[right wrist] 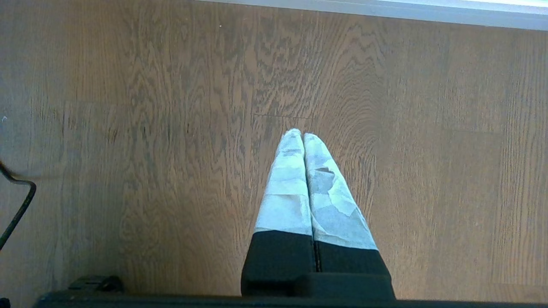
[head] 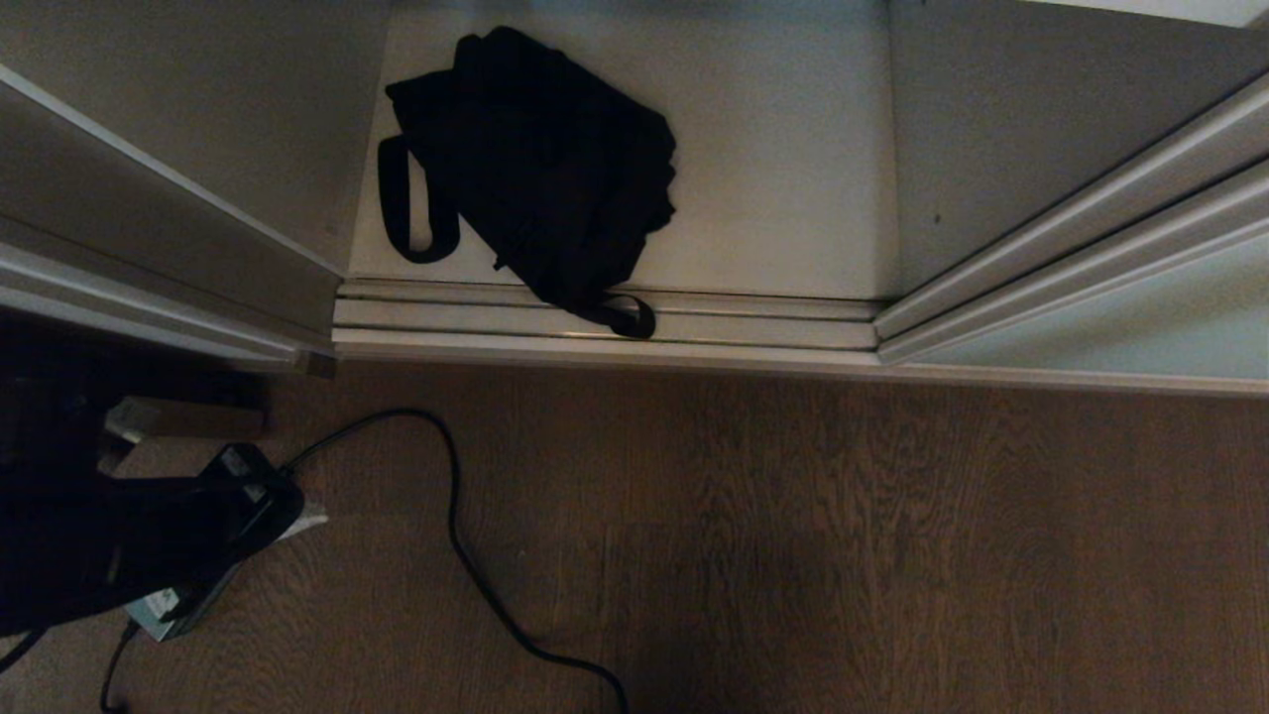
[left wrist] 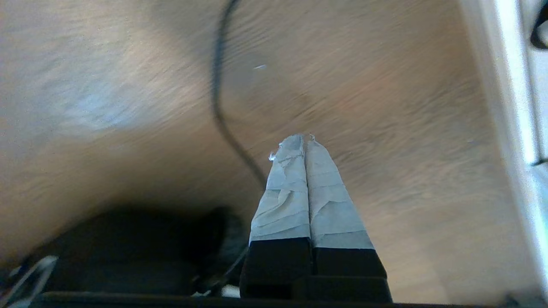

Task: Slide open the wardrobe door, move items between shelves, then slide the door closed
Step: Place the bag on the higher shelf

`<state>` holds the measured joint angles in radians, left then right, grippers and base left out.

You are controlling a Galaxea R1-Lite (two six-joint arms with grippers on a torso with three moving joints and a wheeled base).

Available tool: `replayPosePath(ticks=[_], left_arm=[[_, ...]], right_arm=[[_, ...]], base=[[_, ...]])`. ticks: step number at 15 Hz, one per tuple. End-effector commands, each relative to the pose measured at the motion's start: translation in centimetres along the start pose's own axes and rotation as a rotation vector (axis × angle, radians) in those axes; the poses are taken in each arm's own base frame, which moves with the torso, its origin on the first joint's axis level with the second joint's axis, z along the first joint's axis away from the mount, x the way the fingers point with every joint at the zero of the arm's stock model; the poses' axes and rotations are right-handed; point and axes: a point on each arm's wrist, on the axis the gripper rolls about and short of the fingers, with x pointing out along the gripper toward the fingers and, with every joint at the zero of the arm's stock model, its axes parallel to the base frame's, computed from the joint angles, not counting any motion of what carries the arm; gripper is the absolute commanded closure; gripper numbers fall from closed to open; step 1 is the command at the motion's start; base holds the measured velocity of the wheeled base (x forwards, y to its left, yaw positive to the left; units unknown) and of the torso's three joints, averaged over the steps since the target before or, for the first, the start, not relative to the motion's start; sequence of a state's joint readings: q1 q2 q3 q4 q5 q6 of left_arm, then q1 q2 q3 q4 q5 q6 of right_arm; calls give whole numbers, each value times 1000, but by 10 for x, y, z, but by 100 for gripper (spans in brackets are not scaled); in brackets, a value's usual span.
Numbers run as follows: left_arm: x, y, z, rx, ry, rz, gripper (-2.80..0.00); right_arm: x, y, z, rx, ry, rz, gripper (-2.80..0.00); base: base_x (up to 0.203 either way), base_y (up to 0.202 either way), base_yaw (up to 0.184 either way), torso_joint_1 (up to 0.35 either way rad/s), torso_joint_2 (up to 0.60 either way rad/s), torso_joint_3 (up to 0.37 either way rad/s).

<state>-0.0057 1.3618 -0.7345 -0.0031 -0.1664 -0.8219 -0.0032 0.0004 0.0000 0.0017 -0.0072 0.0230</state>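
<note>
A floppy black fabric bag (head: 540, 164) lies on the off-white laminate shelf (head: 783, 149), one strap across the ridged cream track (head: 744, 322). Both grippers, left (left wrist: 305, 139) and right (right wrist: 298, 133), hang pressed together, empty, over brown wood floor (right wrist: 150, 128).

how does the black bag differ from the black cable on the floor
The black bag is a bulky, floppy fabric heap lying on the wardrobe shelf; the black cable is a thin line snaking across the wooden floor. One bag strap overhangs the door track. Both are black.
</note>
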Motion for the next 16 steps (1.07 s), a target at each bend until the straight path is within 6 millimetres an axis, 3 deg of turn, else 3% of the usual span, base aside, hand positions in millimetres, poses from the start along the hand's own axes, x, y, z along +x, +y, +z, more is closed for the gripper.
replayPosePath(ticks=[1, 9, 13, 14, 16], left_arm=[[52, -5, 15, -22, 80, 23, 0], [131, -61, 84, 27, 44, -232, 0], [157, -85, 114, 79, -15, -372, 0], [162, -90, 120, 98, -32, -406, -280], [162, -100, 129, 141, -61, -490, -280]], right_arm=[[0, 0, 0, 0, -1, 0, 0], [0, 0, 0, 0, -1, 0, 0], [0, 0, 0, 0, -1, 0, 0], [0, 0, 0, 0, -2, 0, 0], [0, 0, 0, 0, -1, 0, 0]], base=[[0, 0, 0, 0, 0, 0], [0, 0, 0, 0, 0, 0], [0, 0, 0, 0, 0, 0], [0, 0, 0, 0, 0, 0], [0, 0, 0, 0, 0, 0]])
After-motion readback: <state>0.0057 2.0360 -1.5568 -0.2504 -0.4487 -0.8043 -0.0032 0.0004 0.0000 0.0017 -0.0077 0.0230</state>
